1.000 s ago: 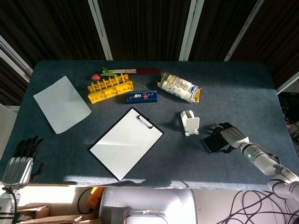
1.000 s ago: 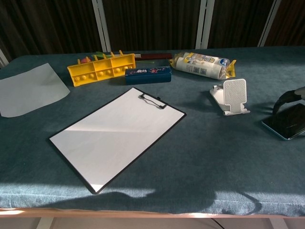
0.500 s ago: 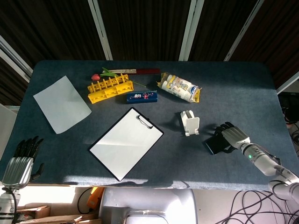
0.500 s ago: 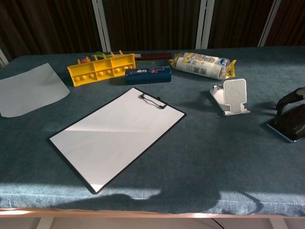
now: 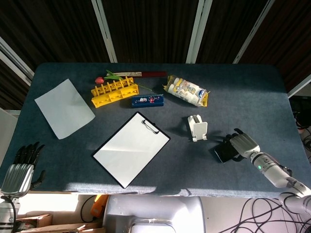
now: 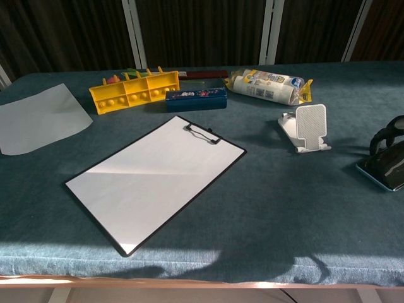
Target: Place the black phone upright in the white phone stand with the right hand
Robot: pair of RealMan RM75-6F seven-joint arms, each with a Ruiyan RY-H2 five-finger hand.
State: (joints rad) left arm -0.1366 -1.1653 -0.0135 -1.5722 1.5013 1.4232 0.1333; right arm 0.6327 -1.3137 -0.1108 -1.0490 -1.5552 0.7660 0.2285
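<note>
One black phone [image 5: 223,152] and one white phone stand [image 5: 198,128] lower right; right hand [image 5: 242,143] fingers curled on the phone, left hand [image 5: 20,170] idle, fingers loosely spread.

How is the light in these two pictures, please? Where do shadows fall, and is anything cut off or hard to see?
Head view: strong sun brightens the table's near edge; the clipboard shines white, and the right hand partly covers the dark black phone. Chest view: a shadow band crosses the front of the cloth, and the phone is cut off by the right border.
</note>
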